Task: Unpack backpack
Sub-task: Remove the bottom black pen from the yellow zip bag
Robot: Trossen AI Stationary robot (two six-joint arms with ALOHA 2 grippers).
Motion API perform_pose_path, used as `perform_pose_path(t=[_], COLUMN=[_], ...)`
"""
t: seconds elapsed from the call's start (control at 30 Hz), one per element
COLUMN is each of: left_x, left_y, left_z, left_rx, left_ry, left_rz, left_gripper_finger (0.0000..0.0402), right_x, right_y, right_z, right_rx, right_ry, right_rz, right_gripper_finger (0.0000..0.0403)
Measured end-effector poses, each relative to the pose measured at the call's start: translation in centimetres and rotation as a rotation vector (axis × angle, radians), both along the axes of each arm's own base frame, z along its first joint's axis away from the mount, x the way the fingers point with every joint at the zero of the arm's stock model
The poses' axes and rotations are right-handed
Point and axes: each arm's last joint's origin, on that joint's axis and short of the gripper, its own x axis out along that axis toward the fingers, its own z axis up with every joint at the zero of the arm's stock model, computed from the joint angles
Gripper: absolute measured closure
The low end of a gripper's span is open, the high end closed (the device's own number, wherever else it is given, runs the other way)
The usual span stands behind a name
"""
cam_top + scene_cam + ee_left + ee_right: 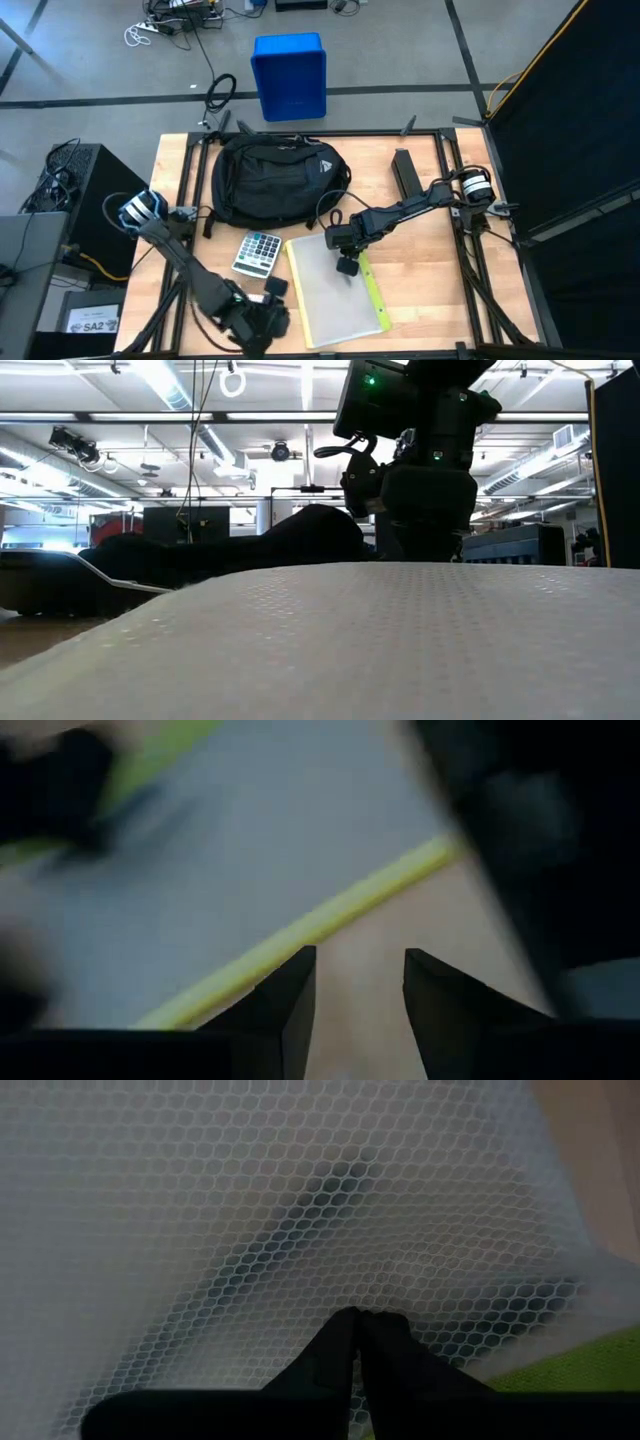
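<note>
Wooden surface carried the unpacking partway done. Near its front left edge the left claw swept high with fingers a little apart, gripping nothing. Behind lay the backpack, against the far edge, contents unseen. A calculator and a mesh pouch were already out. The right claw stood shut on the pouch, pinching its mesh.

floor: grey concrete | blue bin | ceiling: strip lights
</note>
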Motion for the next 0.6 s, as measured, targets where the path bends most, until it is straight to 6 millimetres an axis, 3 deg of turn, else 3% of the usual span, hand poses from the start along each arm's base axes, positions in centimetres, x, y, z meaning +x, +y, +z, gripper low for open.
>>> perform_pose_path(t=[0.27,0.6], left_x=[2.9,4.6], left_y=[2.5,5.9], left_z=[-5.4,-8.3], left_rx=[-0.003,-0.119], left_ry=[0.141,0.318], left_rz=[0.098,0.13], left_gripper_finger=[0.03,0.0323], right_x=[0.1,0.1], right_y=[0.0,0.1], right_z=[0.0,0.0], right_rx=[0.006,0.01], right_ry=[-0.008,-0.014], right_rz=[0.0,-0.001], right_gripper_finger=[0.0403,0.0403])
